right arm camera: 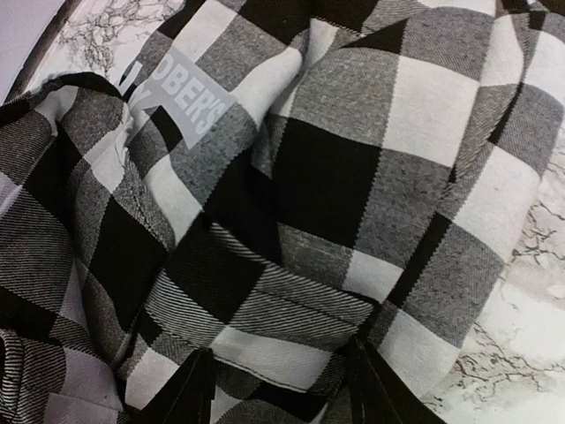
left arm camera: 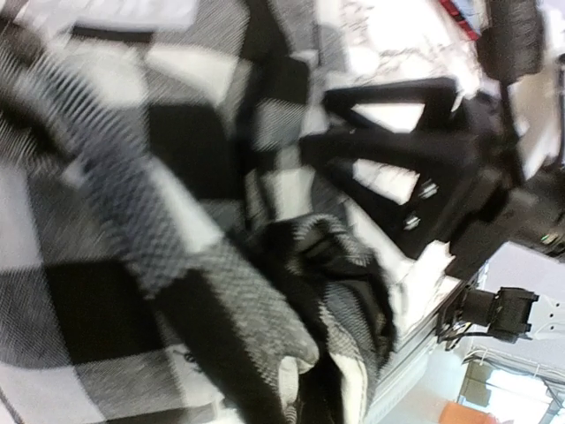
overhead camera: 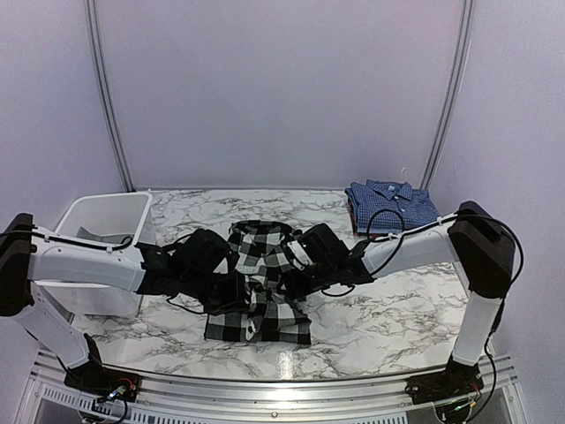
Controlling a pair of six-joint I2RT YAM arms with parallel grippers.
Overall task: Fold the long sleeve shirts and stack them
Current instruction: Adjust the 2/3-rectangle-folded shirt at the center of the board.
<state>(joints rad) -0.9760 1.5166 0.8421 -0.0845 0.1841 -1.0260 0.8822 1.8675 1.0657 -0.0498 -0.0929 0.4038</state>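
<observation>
Left arm (overhead camera: 88,263), right arm (overhead camera: 410,247) over check shirt (overhead camera: 265,322) | blue shirt (overhead camera: 391,205) back-right | bin (overhead camera: 97,210) left

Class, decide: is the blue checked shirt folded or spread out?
Folded. The blue checked shirt lies as a compact rectangle, collar on top, no sleeves trailing.

big shirt (overhead camera: 265,256) centre, collared shirt (overhead camera: 391,203) back right

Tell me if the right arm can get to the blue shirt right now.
Probably yes. The blue shirt lies folded on another folded garment just behind the right forearm, nothing on it, and the right pincer is open.
</observation>
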